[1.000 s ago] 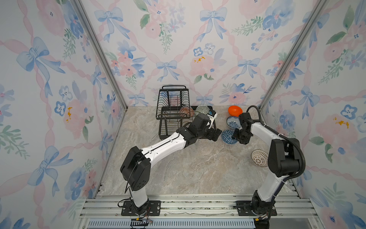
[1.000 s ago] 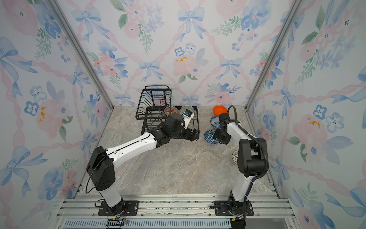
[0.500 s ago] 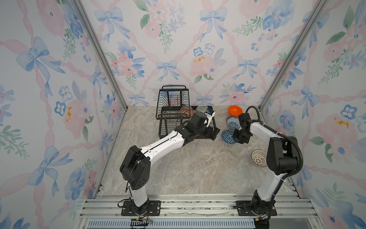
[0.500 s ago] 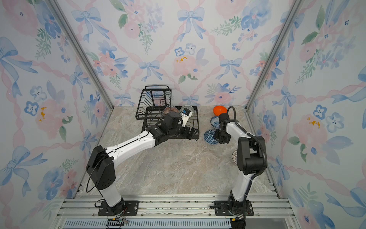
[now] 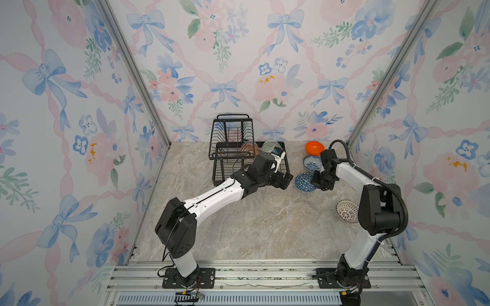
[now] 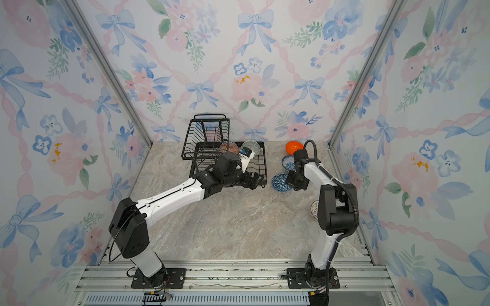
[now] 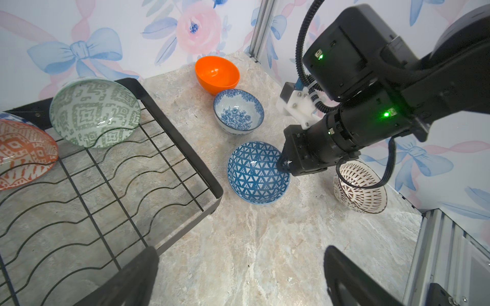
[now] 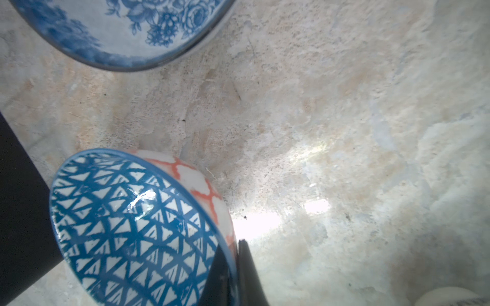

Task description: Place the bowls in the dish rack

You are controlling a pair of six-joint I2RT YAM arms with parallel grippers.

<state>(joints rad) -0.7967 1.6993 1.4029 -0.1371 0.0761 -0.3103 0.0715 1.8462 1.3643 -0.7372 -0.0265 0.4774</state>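
1. Marble-look tabletop (image 5: 252,225) fills the floor of a booth whose walls (image 5: 238,66) are papered with bows and flowers. We see the black wire dish rack (image 5: 216,174) at the back, left of centre in both top views.
2. Two bowls are in the rack's lower tier, both tipped on edge along its far side. The grey-green patterned bowl (image 7: 95,114) is at the far right corner, and the orange-white patterned bowl (image 7: 23,156) is just beside it.
3. Four bowls are to the right of the rack. The plain orange bowl (image 5: 314,147) is by the back wall, with the white bowl with blue flowers (image 5: 312,163) just in front of it. The dark-blue geometric bowl (image 5: 305,182) is nearer still.
4. We find the white bowl with dark lattice (image 5: 347,210) well apart from those three, beside the right arm.
5. The right gripper (image 7: 285,165) is clamped on the rim of the dark-blue geometric bowl, one jaw inside and one outside. The bowl is tilted, and we cannot tell whether it is clear of the table.
6. The left gripper (image 5: 285,181) hangs at the near right corner of the rack's base, near the dark-blue geometric bowl. Its jaws are spread wide and hold nothing.
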